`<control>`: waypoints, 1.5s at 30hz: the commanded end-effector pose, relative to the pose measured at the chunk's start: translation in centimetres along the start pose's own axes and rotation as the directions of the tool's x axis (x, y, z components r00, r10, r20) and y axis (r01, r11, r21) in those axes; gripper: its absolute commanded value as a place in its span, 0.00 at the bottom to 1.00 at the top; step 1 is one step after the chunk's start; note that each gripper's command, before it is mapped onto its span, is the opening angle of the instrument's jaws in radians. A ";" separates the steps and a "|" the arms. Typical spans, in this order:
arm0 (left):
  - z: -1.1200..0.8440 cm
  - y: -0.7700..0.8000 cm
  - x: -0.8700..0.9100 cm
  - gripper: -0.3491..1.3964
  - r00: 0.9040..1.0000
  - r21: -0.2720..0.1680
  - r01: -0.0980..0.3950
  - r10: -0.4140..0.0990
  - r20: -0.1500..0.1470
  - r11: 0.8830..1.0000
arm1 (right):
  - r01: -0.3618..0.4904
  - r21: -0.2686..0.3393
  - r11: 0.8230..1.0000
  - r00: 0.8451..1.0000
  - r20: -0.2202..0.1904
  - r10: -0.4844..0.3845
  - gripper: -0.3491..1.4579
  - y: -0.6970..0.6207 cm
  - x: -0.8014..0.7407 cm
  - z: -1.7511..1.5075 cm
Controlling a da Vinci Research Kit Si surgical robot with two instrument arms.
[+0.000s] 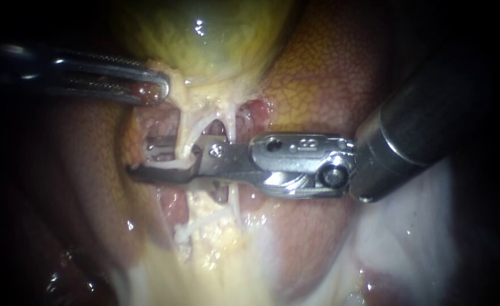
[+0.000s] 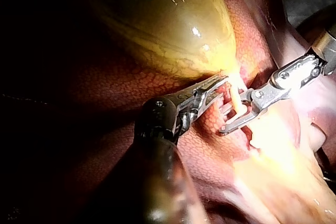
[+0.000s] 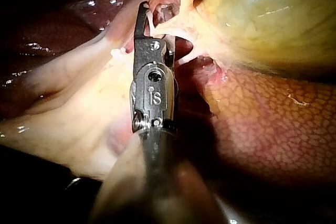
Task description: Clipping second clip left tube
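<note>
Jaws of right instrument (image 1: 148,158) open around left tube (image 1: 183,127), of left instrument (image 1: 159,90) tight on gallbladder (image 1: 216,39).

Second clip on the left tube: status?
Done: left instrument grips the gallbladder at its neck, stretching the left tube; right instrument straddles it. In hand: its jaws are open, not yet squeezed. Left: close, release, withdraw. I cannot make out any seated clip.

Green gallbladder (image 1: 216,39); mottled reddish liver (image 1: 323,85)
</note>
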 end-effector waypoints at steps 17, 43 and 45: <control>-0.05 0.07 0.01 0.00 1.000 -0.007 -0.001 0.001 0.002 1.000 | 0.072 0.273 0.959 0.995 -0.093 -0.048 0.47 0.23 -0.06 -0.15; -0.07 0.09 0.02 0.00 1.000 -0.006 0.004 -0.004 0.002 1.000 | -0.068 0.725 0.686 0.974 -0.101 0.203 0.43 0.35 -0.30 -0.37; -0.07 0.10 0.02 0.00 1.000 -0.006 0.004 -0.004 0.002 1.000 | -0.070 0.734 0.676 0.975 -0.093 0.203 0.43 0.32 -0.33 -0.39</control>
